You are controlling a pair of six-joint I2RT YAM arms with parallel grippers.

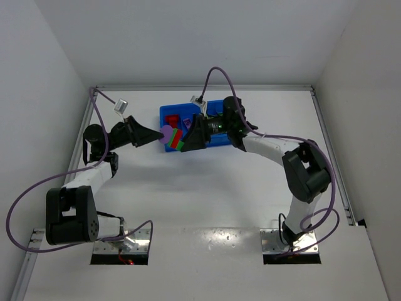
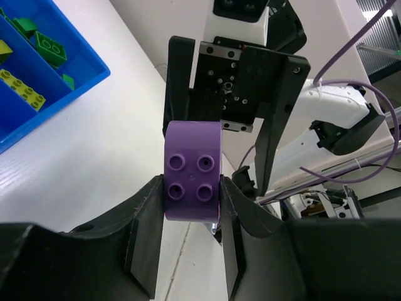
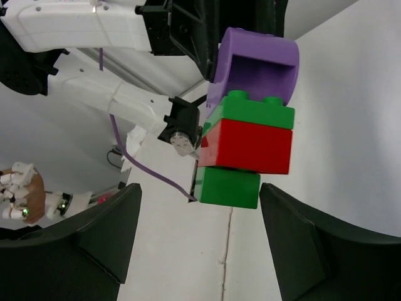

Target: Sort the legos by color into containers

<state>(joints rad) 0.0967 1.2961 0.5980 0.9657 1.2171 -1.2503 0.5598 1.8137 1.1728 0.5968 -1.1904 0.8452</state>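
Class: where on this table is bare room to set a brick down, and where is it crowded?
Free: white tabletop between the arm bases and the bright blue plastic compartment tray, plus the far right corner. Crowded: the tray's near edge, where the left end effector and right end effector meet at the purple, green and red plastic brick stack.

— Can any writing, brand or number be read?
— None can be made out. A small white tag (image 1: 121, 106) is seen on the left arm's cable (image 1: 105, 95), but it is too small to be read.
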